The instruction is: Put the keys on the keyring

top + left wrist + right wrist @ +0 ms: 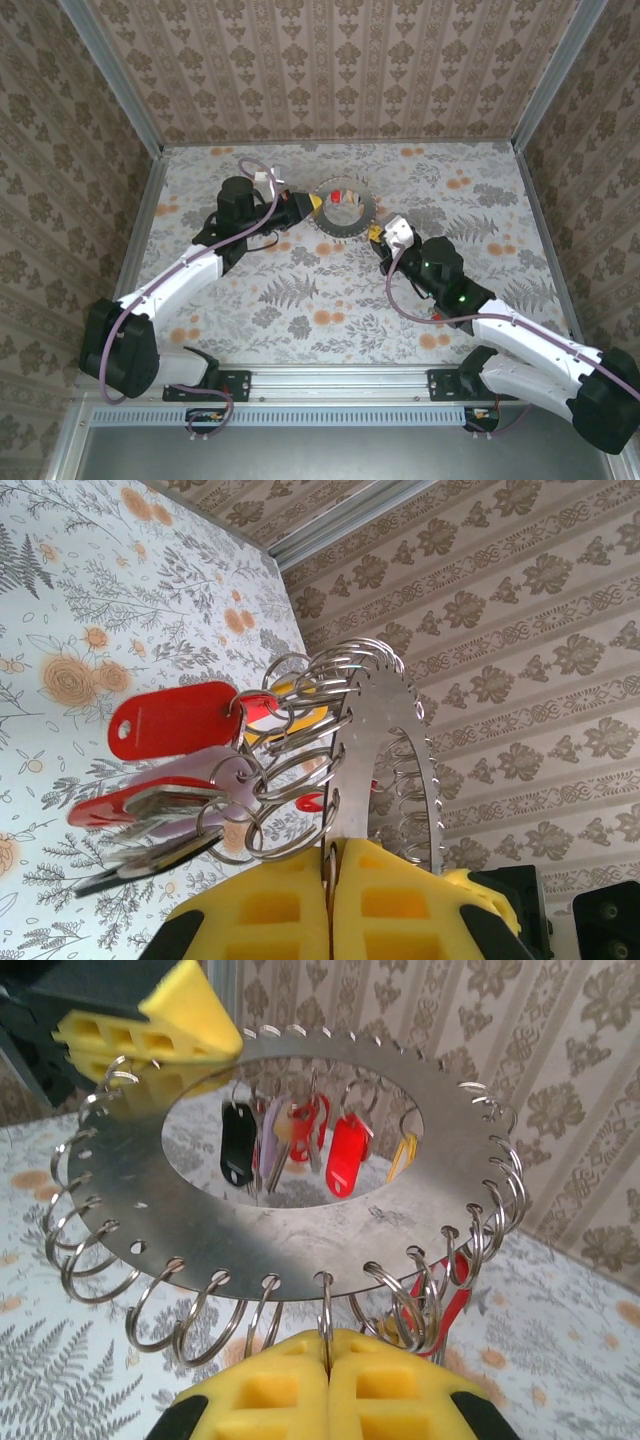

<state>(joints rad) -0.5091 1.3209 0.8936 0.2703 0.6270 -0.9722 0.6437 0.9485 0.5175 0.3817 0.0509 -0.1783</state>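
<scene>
Above the far middle of the table (pixel 300 300), I hold the keyring (pixel 300 1235) level between both tools, left gripper (pixel 330 860) and right gripper (pixel 327 1348) each clamped shut on opposite rim edges, so the keys (pixel 347 1155) hang free beneath it.

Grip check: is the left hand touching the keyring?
Touching. The left wrist view shows the flat keyring pinched edge-on in the shut left hand.

Floral-print tabletop (pixel 300 300) within beige damask-papered walls (pixel 330 60), aluminium corner rails (pixel 115 75).
</scene>
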